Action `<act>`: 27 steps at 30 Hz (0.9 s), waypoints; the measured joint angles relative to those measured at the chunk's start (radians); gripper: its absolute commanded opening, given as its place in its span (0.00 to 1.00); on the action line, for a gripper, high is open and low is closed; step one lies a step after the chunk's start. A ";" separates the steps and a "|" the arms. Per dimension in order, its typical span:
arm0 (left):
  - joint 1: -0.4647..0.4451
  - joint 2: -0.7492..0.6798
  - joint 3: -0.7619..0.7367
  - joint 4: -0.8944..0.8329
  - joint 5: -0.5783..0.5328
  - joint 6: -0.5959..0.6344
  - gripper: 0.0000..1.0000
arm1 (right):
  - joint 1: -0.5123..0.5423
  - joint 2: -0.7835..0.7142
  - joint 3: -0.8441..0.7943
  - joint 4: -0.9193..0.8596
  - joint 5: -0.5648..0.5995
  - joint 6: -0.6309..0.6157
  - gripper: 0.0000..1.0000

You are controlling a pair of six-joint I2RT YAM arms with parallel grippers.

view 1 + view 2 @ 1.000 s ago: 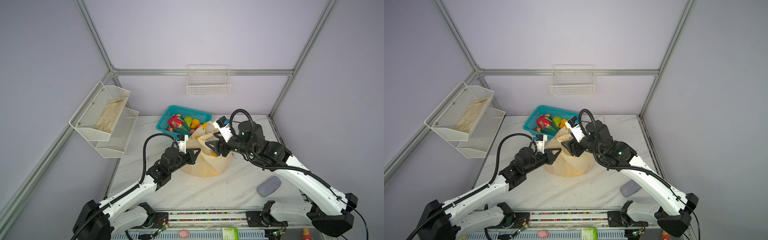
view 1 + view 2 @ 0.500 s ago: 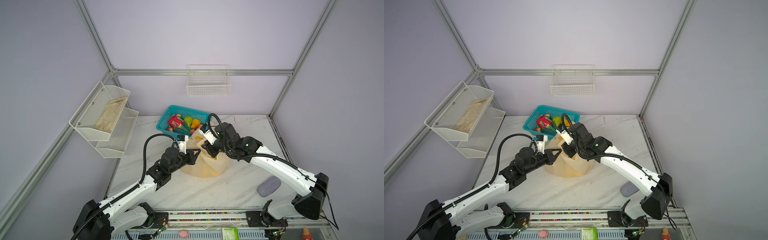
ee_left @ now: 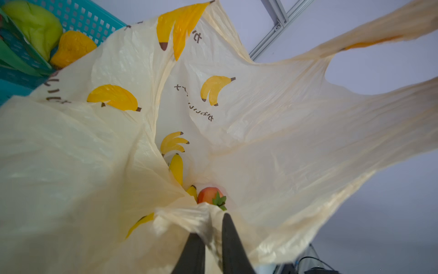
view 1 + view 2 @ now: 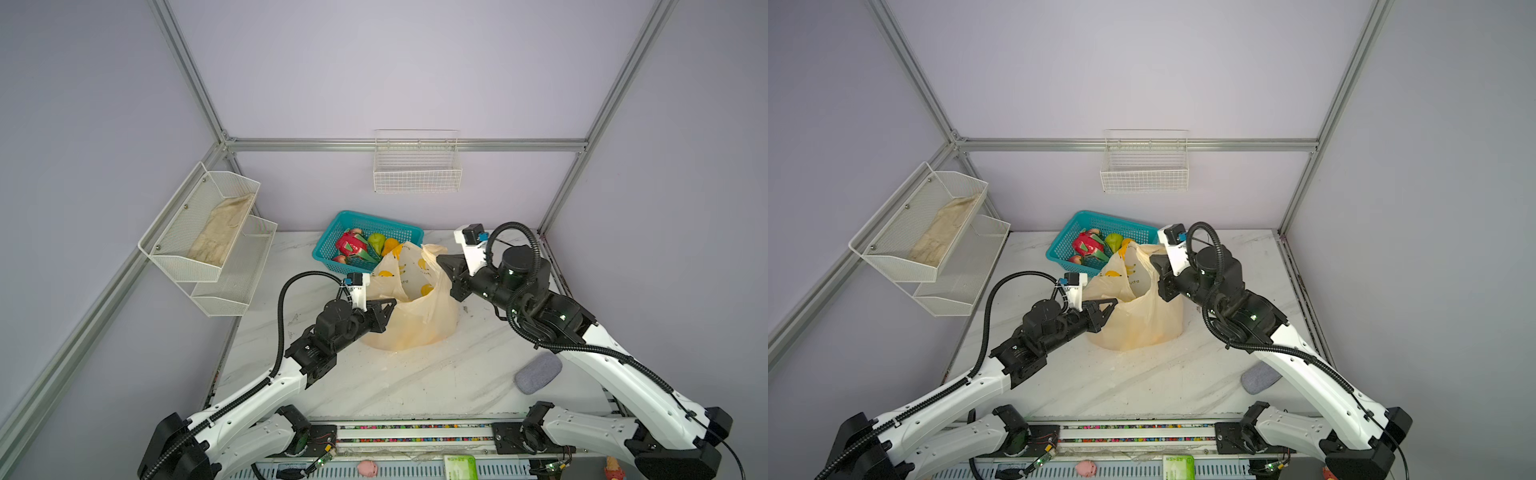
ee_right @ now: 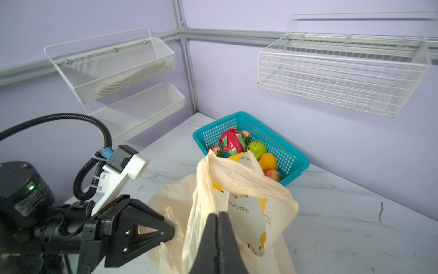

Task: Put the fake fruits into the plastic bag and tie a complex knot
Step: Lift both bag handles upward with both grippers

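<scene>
The plastic bag stands open mid-table. A banana and a strawberry lie inside it. My right gripper is shut on the bag's far rim and stretches its handle strips taut. My left gripper is open, with the near rim lying between its fingers. Other fake fruits sit in the teal basket: dragon fruit, green pear, orange pear. No knot is in view.
The teal basket touches the bag's back-left side. A two-tier mesh shelf holding a beige cloth hangs on the left wall, and a wire basket on the back wall. A grey pad lies front right.
My right gripper reached down to the bag's rim, shut on it and drew back to the right, pulling the bag's mouth wider. The left gripper's fingers have parted from shut.
</scene>
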 measured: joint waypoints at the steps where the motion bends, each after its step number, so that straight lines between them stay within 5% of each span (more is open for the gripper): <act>1: 0.000 -0.014 0.000 -0.013 -0.006 0.014 0.44 | -0.007 -0.009 -0.010 0.013 0.002 0.008 0.00; 6: 0.000 -0.138 0.000 -0.116 -0.079 0.101 0.60 | -0.008 -0.003 -0.060 0.066 -0.002 0.022 0.00; 13: 0.001 -0.214 0.042 -0.282 -0.223 0.230 0.69 | -0.008 -0.015 -0.157 0.116 -0.039 0.006 0.00; 27: -0.011 0.213 0.597 -0.721 -0.182 0.555 0.76 | -0.008 -0.179 -0.298 0.156 -0.020 -0.011 0.00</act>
